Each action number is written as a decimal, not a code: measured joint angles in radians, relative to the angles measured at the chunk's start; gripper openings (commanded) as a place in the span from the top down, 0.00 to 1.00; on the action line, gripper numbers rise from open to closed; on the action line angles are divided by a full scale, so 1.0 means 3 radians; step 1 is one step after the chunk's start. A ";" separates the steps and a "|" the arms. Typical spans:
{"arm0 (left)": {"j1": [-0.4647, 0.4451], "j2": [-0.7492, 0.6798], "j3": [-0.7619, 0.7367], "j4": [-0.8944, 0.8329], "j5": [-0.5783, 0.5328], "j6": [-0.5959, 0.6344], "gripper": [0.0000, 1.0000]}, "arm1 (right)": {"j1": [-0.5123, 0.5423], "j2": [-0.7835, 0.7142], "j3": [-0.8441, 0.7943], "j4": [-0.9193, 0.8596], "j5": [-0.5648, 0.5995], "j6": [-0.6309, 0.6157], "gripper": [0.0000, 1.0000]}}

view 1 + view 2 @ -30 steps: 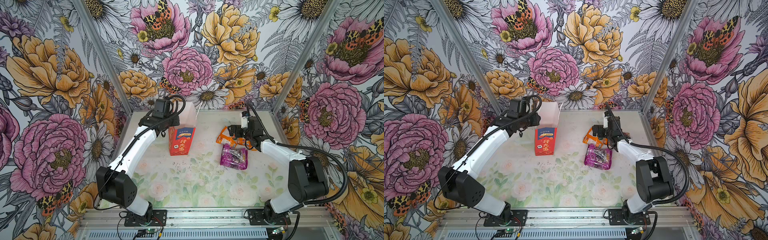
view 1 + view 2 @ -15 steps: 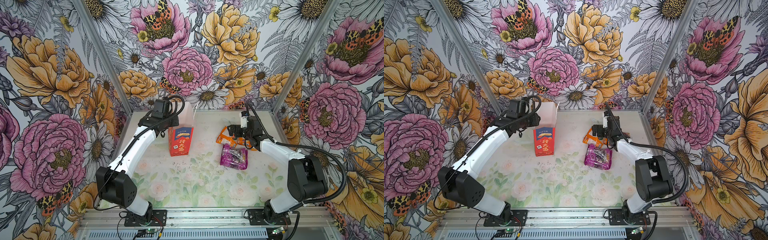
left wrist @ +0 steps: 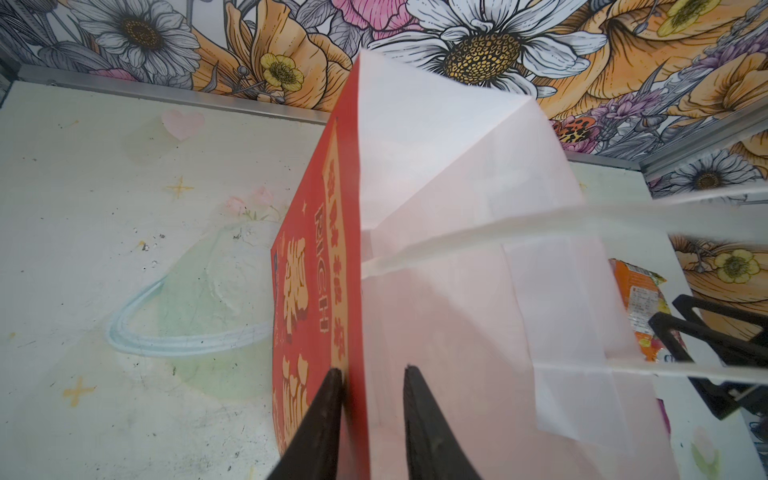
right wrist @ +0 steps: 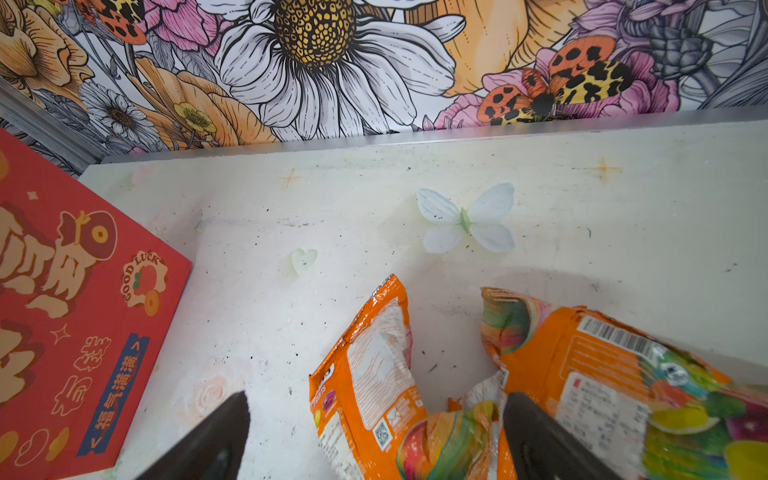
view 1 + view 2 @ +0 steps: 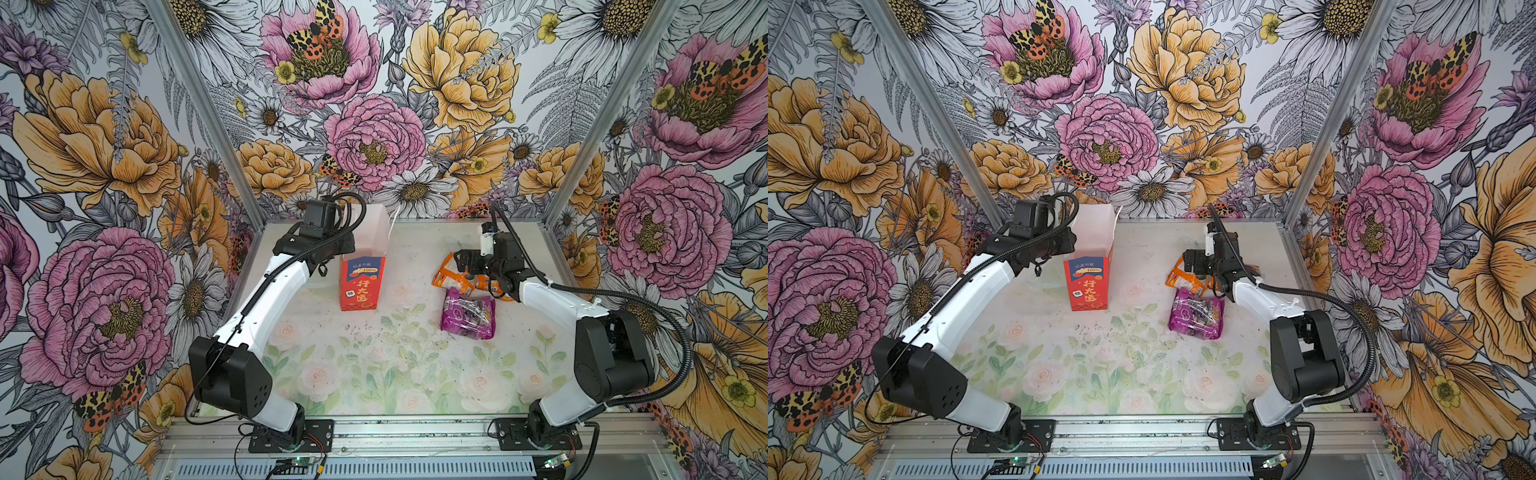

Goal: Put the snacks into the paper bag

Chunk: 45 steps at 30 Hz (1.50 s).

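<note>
You've got a red paper bag (image 5: 360,286) with gold characters and a white inside — right of it, orange packets (image 5: 446,276) and a magenta-purple packet (image 5: 468,318).

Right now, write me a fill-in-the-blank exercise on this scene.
The paper bag stands ___.
The left end effector has one finger inside the ___.
The open right end effector straddles an ___ packet.
The snack nearest the arm bases is ___.
Missing: upright; bag; orange; purple.
</note>
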 measured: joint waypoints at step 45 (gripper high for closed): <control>0.0197 0.0492 -0.0003 0.0903 0.1661 -0.0453 1.00 | 0.0022 -0.0065 0.0032 -0.0374 0.0015 -0.0032 0.03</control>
